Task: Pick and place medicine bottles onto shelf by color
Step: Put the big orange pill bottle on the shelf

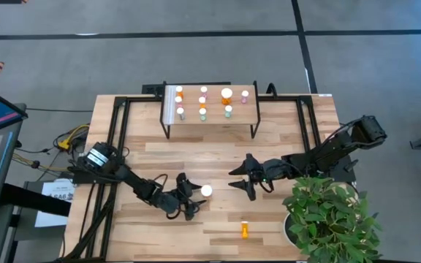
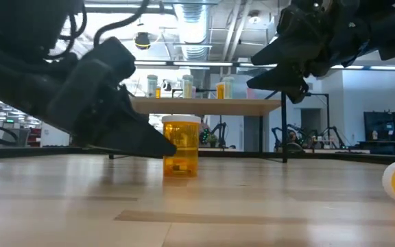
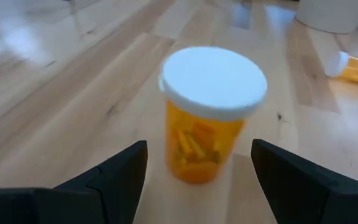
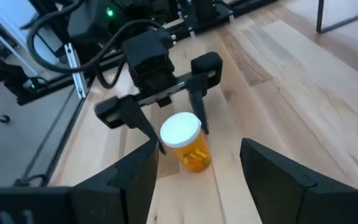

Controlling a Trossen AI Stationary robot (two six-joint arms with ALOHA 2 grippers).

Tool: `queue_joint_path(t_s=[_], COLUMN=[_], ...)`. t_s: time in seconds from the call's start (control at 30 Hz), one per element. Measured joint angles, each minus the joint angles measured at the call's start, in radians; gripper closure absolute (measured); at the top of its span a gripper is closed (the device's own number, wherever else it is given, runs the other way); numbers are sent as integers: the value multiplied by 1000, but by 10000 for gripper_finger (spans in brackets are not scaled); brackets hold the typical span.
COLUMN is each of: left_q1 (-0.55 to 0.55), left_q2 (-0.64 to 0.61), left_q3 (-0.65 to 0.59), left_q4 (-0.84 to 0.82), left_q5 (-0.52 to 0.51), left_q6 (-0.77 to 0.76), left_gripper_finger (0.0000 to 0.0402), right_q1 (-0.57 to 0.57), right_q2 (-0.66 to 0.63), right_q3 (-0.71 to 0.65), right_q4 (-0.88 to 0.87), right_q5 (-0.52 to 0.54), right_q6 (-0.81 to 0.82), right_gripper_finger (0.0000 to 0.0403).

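Observation:
An orange medicine bottle (image 3: 204,118) with a white cap stands upright on its base on the wooden table, left of centre. My left gripper (image 1: 196,194) is low at the table and open, one finger on either side of this bottle, apart from it. My right gripper (image 1: 241,180) hovers open above the table to the bottle's right, with nothing between its fingers. A second orange bottle (image 1: 244,230) lies on its side near the front edge. The shelf (image 1: 210,120) stands at the far edge with several bottles (image 1: 203,102) upright on it.
A potted green plant (image 1: 327,219) fills the table's near right corner, close under my right arm. Black metal frame rails (image 1: 119,124) run along the table's left and far sides. Bare wood lies between the shelf and the grippers.

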State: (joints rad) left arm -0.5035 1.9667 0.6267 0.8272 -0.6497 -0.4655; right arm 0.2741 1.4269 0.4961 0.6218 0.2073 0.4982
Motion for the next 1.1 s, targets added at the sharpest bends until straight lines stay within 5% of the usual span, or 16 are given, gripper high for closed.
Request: queue_joint_path(t_s=[0.27,0.53,0.63,0.83,1.1], left_q1=[32,33,32,2,-169], left_q2=[0,0,-16,-173,-478], left_q3=[4,4,3,-39,-260], left_q4=[-5,-8,-20,-137,-137], left_q5=[13,22,44,59,-174], left_q6=[-10,-4,23,35,17], left_gripper_finger=[127,127,127,127,127], right_q1=[-17,-35,-35,-34,-35], right_q2=[0,23,55,125,231], right_q3=[0,0,14,46,69], right_q4=[4,-2,11,4,17], right_q5=[0,0,-1,-9,-65], right_q6=[29,-24,-36,-39,-2], right_gripper_finger=[135,19,17,36,23])
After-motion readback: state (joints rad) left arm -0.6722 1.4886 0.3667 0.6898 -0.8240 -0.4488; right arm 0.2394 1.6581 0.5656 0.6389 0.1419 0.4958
